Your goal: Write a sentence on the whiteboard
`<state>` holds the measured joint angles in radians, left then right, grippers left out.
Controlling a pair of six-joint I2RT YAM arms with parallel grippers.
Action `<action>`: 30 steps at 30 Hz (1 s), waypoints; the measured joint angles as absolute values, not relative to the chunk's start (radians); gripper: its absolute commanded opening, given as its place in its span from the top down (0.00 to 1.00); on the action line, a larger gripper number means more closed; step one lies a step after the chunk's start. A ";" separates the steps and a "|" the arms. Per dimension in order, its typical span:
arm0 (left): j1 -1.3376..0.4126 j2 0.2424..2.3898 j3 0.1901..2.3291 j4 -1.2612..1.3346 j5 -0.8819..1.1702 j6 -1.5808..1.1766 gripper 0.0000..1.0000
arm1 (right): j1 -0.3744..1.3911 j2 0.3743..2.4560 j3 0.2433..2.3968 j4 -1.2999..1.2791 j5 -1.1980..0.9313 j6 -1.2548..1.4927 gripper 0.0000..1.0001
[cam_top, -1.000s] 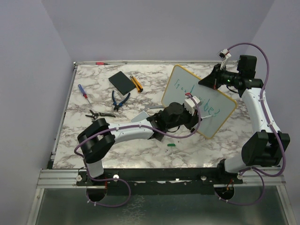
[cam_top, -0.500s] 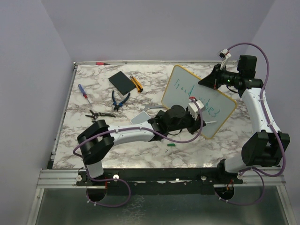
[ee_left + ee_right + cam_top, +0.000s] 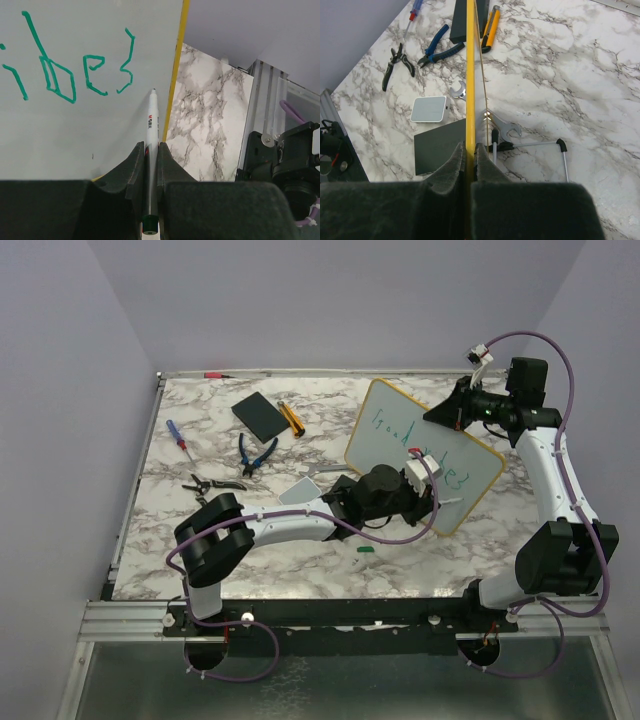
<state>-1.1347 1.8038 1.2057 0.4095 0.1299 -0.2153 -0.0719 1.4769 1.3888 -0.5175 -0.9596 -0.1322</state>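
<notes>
You are pinching the slim white marker point(image 3: 151, 117) in the left gripper point(image 3: 150, 148) and the flat yellow-rimmed whiteboard point(image 3: 398, 443) in the right gripper point(image 3: 468, 150), so keep strokes light beside the green lettering point(image 3: 60, 80).

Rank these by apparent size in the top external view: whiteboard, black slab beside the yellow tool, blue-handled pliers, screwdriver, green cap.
1. whiteboard
2. black slab
3. blue-handled pliers and screwdriver: about alike in length, not ranked
4. green cap
</notes>
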 measured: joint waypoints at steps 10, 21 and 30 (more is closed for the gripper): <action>-1.135 1.804 1.216 0.411 0.115 -0.212 1.00 | -0.072 1.477 1.388 -0.517 -0.960 -0.132 0.99; -1.123 1.764 1.153 0.416 0.108 -0.212 1.00 | -0.072 1.473 1.386 -0.517 -0.960 -0.132 0.99; -1.071 1.520 1.016 0.340 0.109 -0.221 1.00 | -0.072 1.468 1.384 -0.520 -0.960 -0.131 0.99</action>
